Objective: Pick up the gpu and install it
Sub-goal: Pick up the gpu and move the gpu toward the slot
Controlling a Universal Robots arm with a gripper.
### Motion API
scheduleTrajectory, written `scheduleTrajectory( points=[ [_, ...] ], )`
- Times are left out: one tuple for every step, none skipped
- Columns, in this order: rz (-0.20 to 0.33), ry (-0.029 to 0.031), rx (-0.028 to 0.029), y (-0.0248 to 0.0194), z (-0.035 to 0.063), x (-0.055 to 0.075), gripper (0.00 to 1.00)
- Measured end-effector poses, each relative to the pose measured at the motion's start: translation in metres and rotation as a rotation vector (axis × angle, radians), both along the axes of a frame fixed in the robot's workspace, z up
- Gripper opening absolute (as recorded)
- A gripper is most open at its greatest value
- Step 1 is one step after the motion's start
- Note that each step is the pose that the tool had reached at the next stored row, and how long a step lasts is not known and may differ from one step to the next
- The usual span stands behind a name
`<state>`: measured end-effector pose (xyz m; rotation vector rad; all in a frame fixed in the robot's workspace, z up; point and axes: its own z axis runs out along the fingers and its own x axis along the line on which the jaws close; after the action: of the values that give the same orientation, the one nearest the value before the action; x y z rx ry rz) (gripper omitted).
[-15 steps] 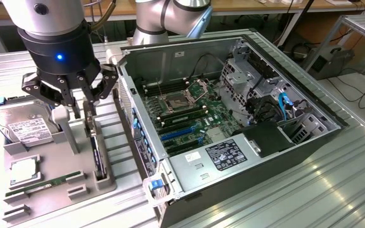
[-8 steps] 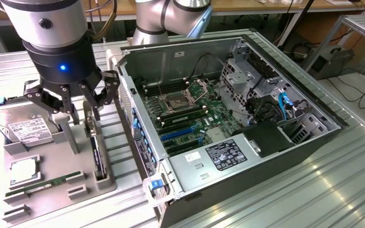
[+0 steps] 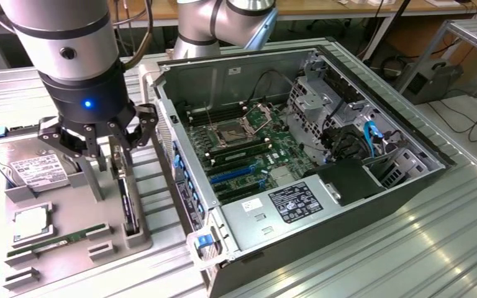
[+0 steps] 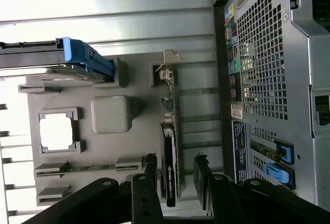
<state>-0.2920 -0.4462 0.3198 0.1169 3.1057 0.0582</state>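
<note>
1. Ribbed metal benchtop [image 3: 437, 248] carries an open computer case [image 3: 247, 81] and a grey fixture tray [image 3: 81, 214].
2. The gripper [image 3: 110, 181] hangs over the tray, its fingers [image 4: 149, 170] spread apart and gripping nothing.
3. The gpu [image 4: 169, 175] stands on edge in a tray slot, directly under the gripper and between its two fingers, with a clear gap on the side facing the case.
4. The card's silver bracket [image 4: 166, 66] lies out beyond the fingertips.
5. The case is just beside the gripper on one flank; a hard drive [image 3: 33, 166] and a green memory stick [image 3: 56, 241] sit on the opposite flank.
</note>
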Motion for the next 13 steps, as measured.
scheduleTrajectory(
  points=[
    [0.0, -0.0001, 0.0001, 0.0, -0.0023, 0.0, 0.42],
    [0.0, -0.0001, 0.0, 0.0, -0.0043, 0.0, 0.42],
    [0.0, -0.0001, 0.0, 0.0, -0.0075, 0.0, 0.42],
    [0.0, -0.0001, 0.0, 0.0, -0.0106, 0.001, 0.42],
    [0.0, 0.0, 0.0, 0.0, -0.0132, 0.001, 0.42],
    [0.0, -0.0001, 0.0, 0.0, -0.0151, 0.001, 0.42],
    [0.0, 0.0, 0.0, 0.0, -0.0178, 0.001, 0.42],
    [0.0, 0.0, 0.0, 0.0, -0.0195, 0.001, 0.42],
    [0.0, 0.0004, -0.0001, 0.0, -0.0221, 0.001, 0.42],
    [0.0, 0.001, 0.0, 0.0, -0.0239, 0.001, 0.42],
    [0.0, 0.002, 0.0, 0.0, -0.0262, 0.001, 0.42],
    [0.0, 0.0031, 0.0, 0.0, -0.0282, 0.001, 0.42],
    [0.0, 0.0047, 0.0, 0.0, -0.0306, 0.001, 0.42]
  ],
)
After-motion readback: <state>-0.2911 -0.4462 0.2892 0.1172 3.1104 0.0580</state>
